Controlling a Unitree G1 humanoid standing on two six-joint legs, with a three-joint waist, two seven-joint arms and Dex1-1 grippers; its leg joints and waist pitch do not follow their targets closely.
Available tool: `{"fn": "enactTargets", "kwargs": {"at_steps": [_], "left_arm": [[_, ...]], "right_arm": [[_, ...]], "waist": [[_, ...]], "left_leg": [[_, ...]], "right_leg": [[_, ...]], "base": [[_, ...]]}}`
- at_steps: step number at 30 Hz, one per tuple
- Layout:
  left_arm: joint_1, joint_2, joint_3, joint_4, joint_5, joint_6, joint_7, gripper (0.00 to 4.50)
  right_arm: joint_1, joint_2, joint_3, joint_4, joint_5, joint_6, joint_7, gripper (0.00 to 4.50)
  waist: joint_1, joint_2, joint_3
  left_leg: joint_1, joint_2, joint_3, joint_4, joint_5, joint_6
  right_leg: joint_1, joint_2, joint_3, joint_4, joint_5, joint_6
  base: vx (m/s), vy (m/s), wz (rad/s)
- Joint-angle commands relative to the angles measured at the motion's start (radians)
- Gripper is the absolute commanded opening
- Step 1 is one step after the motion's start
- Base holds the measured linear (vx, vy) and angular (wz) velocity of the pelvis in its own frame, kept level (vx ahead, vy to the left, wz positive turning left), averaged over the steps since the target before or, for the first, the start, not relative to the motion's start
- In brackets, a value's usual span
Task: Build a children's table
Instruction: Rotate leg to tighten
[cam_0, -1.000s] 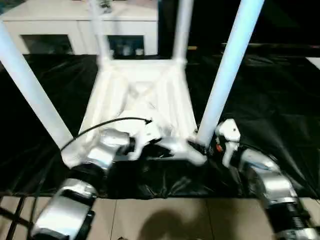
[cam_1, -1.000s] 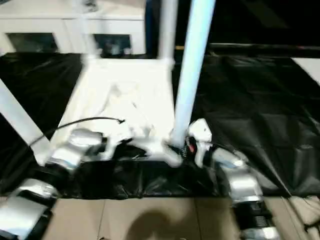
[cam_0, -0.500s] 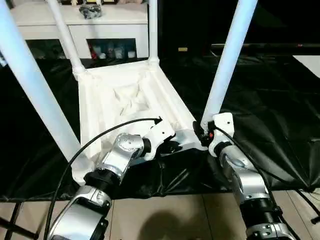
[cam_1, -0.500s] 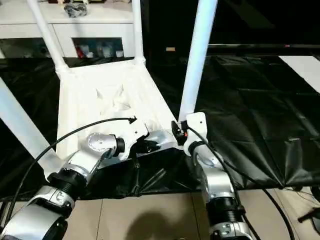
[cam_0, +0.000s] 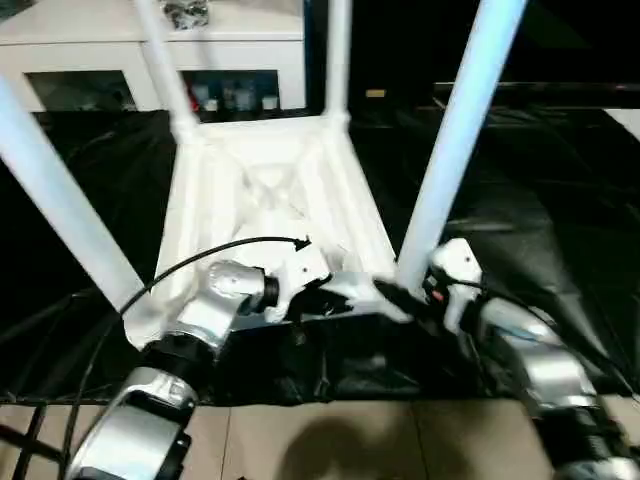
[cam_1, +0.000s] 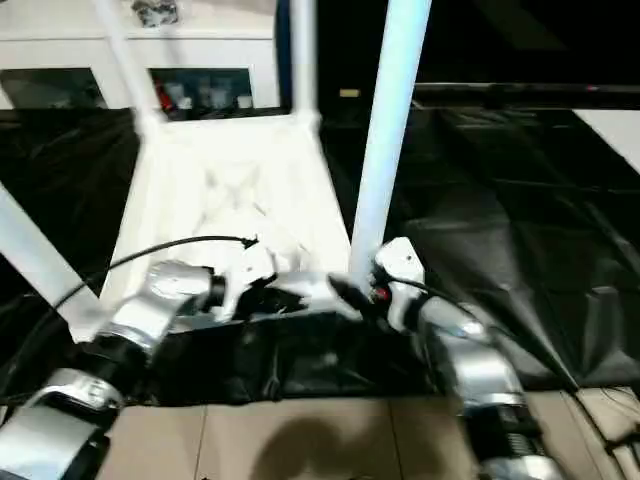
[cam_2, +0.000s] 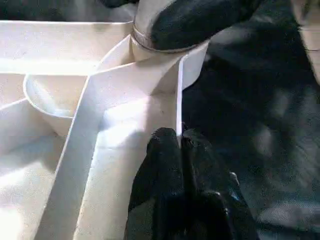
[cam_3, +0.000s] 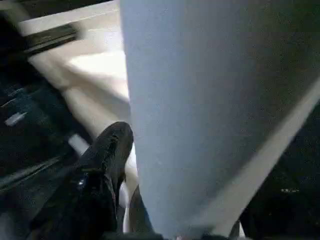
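Upturned table top lying ribbed side up on black sheeting, all four legs standing in the corner sockets. Judged to be the seating of the last leg, the near right one, with the build almost complete.

Left claw: fingers pressed together on the thin upright edge wall of the table top, at the near rim, pinning it down. Corner socket of the near right leg lies just beyond the fingertips, a black finger of the other claw laid against the collar there.

Right claw: set at the foot of the near right leg, one black finger lying beside the tube. Partly spread, not clamped on the leg.

Left forearm reaching forward and inward across the near rim, wrist bent toward the right corner. Right forearm angled in from the right, low, wrist level with the socket.

Next move, by judgement: check that the leg sits fully home in its socket, then release and turn the table upright. Risk: letting go of the rim too soon could let the top shift on the slick sheeting.
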Motion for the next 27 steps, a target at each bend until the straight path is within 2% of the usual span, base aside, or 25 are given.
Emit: {"fn": "enactTargets", "kwargs": {"at_steps": [1,2,3,6,7,8,9,10,12,13,15,17,21,24,26,27], "left_arm": [[-0.02,0.001,-0.012,0.003,-0.036,-0.029,-0.068,0.0],[-0.024,0.016,-0.016,0.007,-0.039,-0.033,-0.1,0.0],[-0.029,0.023,-0.019,0.015,-0.038,-0.042,-0.112,0.0],[-0.046,0.035,-0.018,0.045,-0.038,-0.061,-0.134,0.0],[-0.051,0.037,-0.018,0.054,-0.038,-0.063,-0.141,0.0],[-0.054,0.039,-0.018,0.06,-0.038,-0.064,-0.146,0.0],[-0.058,0.041,-0.018,0.068,-0.036,-0.07,-0.151,0.0],[-0.059,0.042,-0.018,0.069,-0.035,-0.071,-0.152,0.0],[-0.068,0.046,-0.017,0.084,-0.037,-0.082,-0.167,0.0],[-0.07,0.047,-0.016,0.089,-0.038,-0.084,-0.172,0.0],[-0.077,0.05,-0.015,0.104,-0.039,-0.091,-0.182,0.0],[-0.078,0.051,-0.016,0.108,-0.039,-0.093,-0.187,0.0],[-0.08,0.051,-0.015,0.117,-0.035,-0.097,-0.182,0.0],[-0.081,0.046,-0.011,0.119,-0.033,-0.093,-0.163,0.0],[-0.084,0.033,-0.001,0.121,-0.027,-0.079,-0.103,0.0],[-0.081,0.02,0.004,0.113,-0.023,-0.063,-0.054,0.0]], "right_arm": [[0.018,-0.006,0.076,-0.026,0.03,0.017,0.136,2.97],[0.021,-0.041,0.096,-0.033,0.034,0.013,0.204,2.97],[0.022,-0.057,0.104,-0.038,0.039,0.016,0.238,2.97],[0.012,-0.083,0.131,-0.039,0.046,0.027,0.312,2.97],[0.006,-0.088,0.141,-0.038,0.045,0.031,0.334,2.97],[0.003,-0.091,0.147,-0.037,0.046,0.033,0.348,2.83],[-0.002,-0.097,0.155,-0.038,0.048,0.043,0.369,2.73],[-0.003,-0.098,0.157,-0.038,0.049,0.045,0.374,2.73],[-0.013,-0.109,0.169,-0.044,0.065,0.066,0.414,2.58],[-0.016,-0.11,0.171,-0.049,0.071,0.075,0.422,2.51],[-0.023,-0.108,0.174,-0.061,0.083,0.098,0.44,2.35],[-0.021,-0.105,0.178,-0.069,0.084,0.104,0.443,2.27],[-0.014,-0.093,0.175,-0.06,0.082,0.097,0.436,2.07],[-0.022,-0.065,0.159,0.003,0.07,0.06,0.399,2.04],[-0.03,-0.024,0.114,0.085,0.058,0.013,0.314,2.03],[-0.024,0.004,0.084,0.111,0.037,-0.004,0.208,2.02]], "waist": [[0.006,-0.015,-0.055],[0.016,-0.012,-0.06],[0.019,-0.014,-0.062],[0.038,-0.014,-0.068],[0.04,-0.014,-0.067],[0.043,-0.014,-0.064],[0.045,-0.013,-0.06],[0.045,-0.014,-0.059],[0.046,-0.011,-0.053],[0.047,-0.012,-0.053],[0.05,-0.011,-0.052],[0.053,-0.011,-0.055],[0.058,-0.011,-0.058],[0.058,-0.009,-0.058],[0.053,-0.008,-0.052],[0.049,-0.01,-0.048]], "left_leg": [[-0.001,0.062,-0.024,-0.062,-0.221,0.11],[0.0,0.066,-0.021,-0.059,-0.16,0.128],[-0.005,0.065,-0.02,-0.054,-0.111,0.147],[-0.01,0.063,-0.019,-0.037,-0.036,0.192],[-0.01,0.061,-0.018,-0.037,-0.041,0.195],[-0.008,0.063,-0.019,-0.04,-0.069,0.188],[-0.008,0.065,-0.02,-0.043,-0.103,0.169],[-0.007,0.066,-0.02,-0.045,-0.119,0.158],[-0.001,0.069,-0.021,-0.052,-0.189,0.112],[0.001,0.068,-0.021,-0.053,-0.201,0.104],[0.002,0.069,-0.023,-0.056,-0.218,0.083],[0.002,0.07,-0.023,-0.055,-0.204,0.076],[-0.001,0.068,-0.022,-0.052,-0.168,0.084],[-0.003,0.066,-0.022,-0.051,-0.173,0.084],[-0.003,0.065,-0.022,-0.054,-0.219,0.062],[0.001,0.065,-0.026,-0.059,-0.251,0.043]], "right_leg": [[0.043,-0.07,0.055,-0.057,-0.235,-0.237],[0.042,-0.068,0.054,-0.044,-0.142,-0.252],[0.047,-0.066,0.052,-0.031,-0.06,-0.272],[0.043,-0.069,0.051,-0.011,0.061,-0.295],[0.043,-0.068,0.049,-0.014,0.049,-0.294],[0.042,-0.069,0.048,-0.019,-0.003,-0.288],[0.042,-0.071,0.047,-0.027,-0.071,-0.277],[0.042,-0.07,0.047,-0.03,-0.102,-0.272],[0.037,-0.069,0.049,-0.042,-0.214,-0.25],[0.037,-0.069,0.049,-0.045,-0.234,-0.244],[0.038,-0.07,0.051,-0.047,-0.265,-0.231],[0.038,-0.072,0.052,-0.044,-0.242,-0.232],[0.041,-0.072,0.051,-0.036,-0.173,-0.244],[0.04,-0.074,0.05,-0.038,-0.187,-0.244],[0.036,-0.075,0.05,-0.049,-0.273,-0.228],[0.034,-0.076,0.05,-0.058,-0.351,-0.207]], "base": [[0.063,-0.021,0.04],[0.055,-0.018,-0.01],[0.055,-0.018,-0.01],[0.0,0.0,0.0],[0.0,0.0,0.0],[0.0,0.0,0.0],[0.0,0.0,0.0],[0.0,0.0,0.0],[0.0,0.0,0.0],[0.0,0.0,0.0],[0.0,0.0,0.0],[0.0,0.0,0.0],[0.0,0.0,0.0],[0.0,0.0,0.0],[0.0,0.0,0.0],[0.0,0.0,0.0]]}}
